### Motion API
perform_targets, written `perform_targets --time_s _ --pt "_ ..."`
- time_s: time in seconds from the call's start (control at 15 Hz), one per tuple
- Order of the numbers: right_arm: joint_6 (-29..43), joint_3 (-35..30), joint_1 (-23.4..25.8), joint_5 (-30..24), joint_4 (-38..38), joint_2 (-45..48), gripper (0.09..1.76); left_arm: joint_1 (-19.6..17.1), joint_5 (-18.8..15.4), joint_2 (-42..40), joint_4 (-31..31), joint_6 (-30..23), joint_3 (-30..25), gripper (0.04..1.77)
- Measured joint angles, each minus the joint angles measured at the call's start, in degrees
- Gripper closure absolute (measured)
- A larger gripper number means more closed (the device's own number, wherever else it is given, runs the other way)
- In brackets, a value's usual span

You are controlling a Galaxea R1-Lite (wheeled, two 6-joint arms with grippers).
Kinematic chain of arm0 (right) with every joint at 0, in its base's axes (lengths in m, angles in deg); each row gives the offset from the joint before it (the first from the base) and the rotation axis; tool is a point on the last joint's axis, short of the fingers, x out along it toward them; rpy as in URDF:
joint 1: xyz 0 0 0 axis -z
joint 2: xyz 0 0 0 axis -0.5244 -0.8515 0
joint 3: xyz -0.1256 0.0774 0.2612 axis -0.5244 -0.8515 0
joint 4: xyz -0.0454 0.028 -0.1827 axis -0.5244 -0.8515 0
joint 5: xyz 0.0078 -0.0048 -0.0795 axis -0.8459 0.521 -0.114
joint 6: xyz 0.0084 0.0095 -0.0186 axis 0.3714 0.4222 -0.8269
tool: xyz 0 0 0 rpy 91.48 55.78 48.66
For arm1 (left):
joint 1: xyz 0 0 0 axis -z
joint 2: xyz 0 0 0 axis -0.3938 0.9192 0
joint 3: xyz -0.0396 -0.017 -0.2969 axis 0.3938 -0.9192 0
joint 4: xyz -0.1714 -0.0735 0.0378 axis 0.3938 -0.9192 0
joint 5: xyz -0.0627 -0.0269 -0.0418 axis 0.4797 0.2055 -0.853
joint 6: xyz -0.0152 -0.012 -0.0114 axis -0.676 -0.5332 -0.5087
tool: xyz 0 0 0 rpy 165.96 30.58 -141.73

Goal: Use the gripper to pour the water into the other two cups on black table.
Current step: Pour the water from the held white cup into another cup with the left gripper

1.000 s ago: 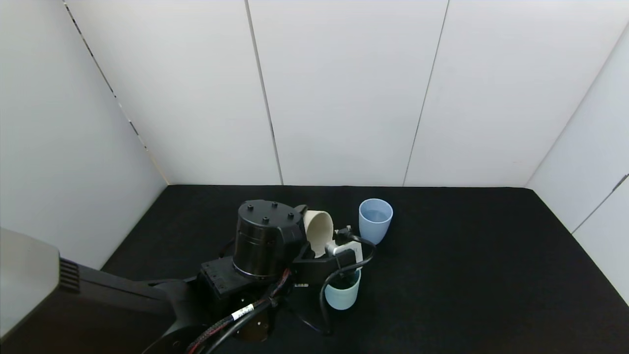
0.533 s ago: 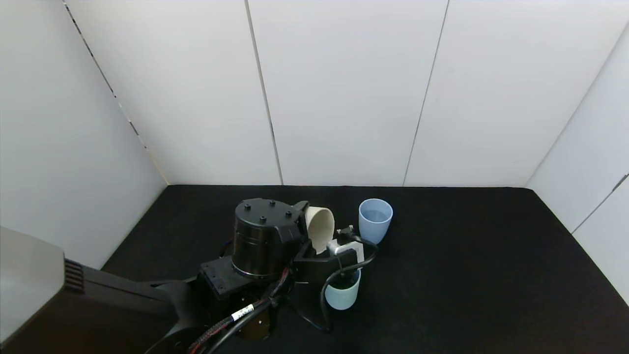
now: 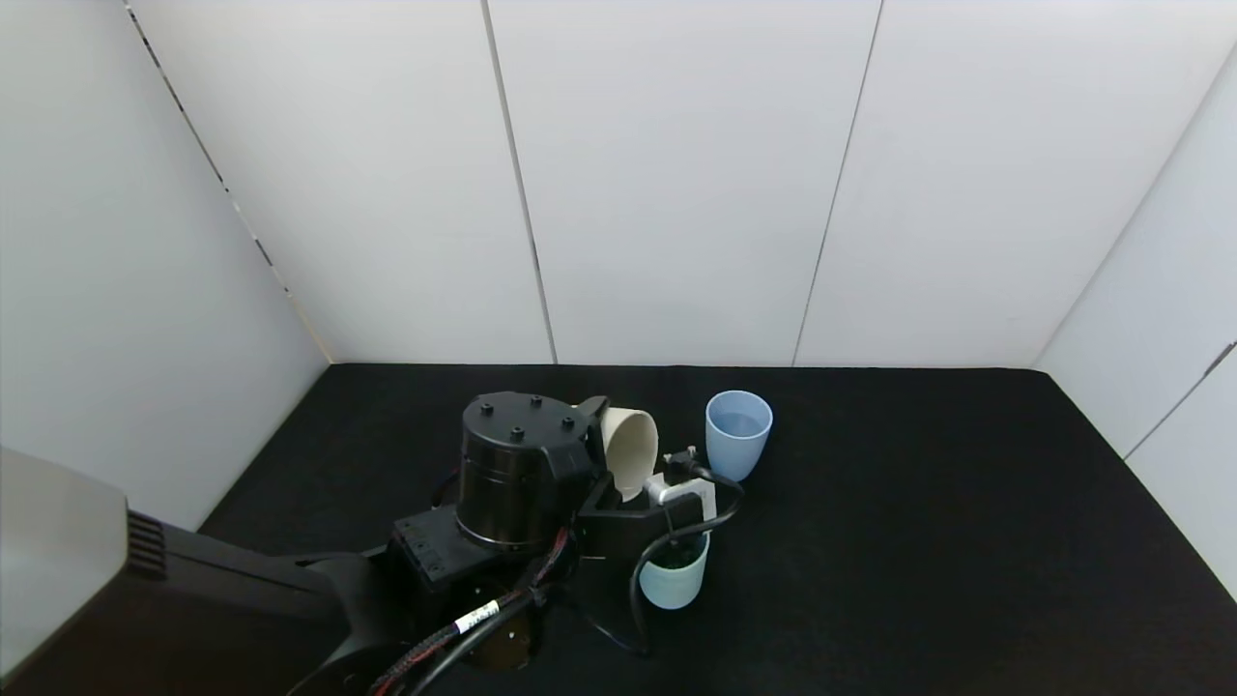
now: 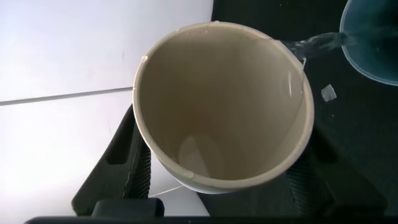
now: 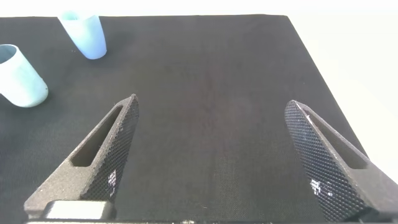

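Left gripper (image 3: 618, 474) is clamped on the beige cup (image 3: 628, 452), which we see tipped hard over, mouth toward the teal cup (image 3: 675, 575) below it on the black table (image 3: 918, 541). From the head view the arm's cables and white box hide most of the teal cup's mouth, and no stream shows. Our left wrist view fills that in: water (image 4: 314, 43) runs off the beige cup's (image 4: 224, 106) lip in a thin clear stream into the teal cup's (image 4: 373, 37) rim. Just beyond the teal cup stands the blue cup (image 3: 738, 433), upright, with a faint sheen inside. Only our right wrist view shows the right gripper (image 5: 217, 155), fingers spread wide above bare table, well apart from the teal cup (image 5: 22, 78) and the blue (image 5: 84, 34).
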Motion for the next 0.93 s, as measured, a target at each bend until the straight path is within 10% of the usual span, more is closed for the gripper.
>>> perform_targets --time_s 0.93 --pt "0.0 0.0 0.0 0.0 0.0 0.0 0.14 1.2 0.4 -0.1 0.9 2.7 0.1 0.59"
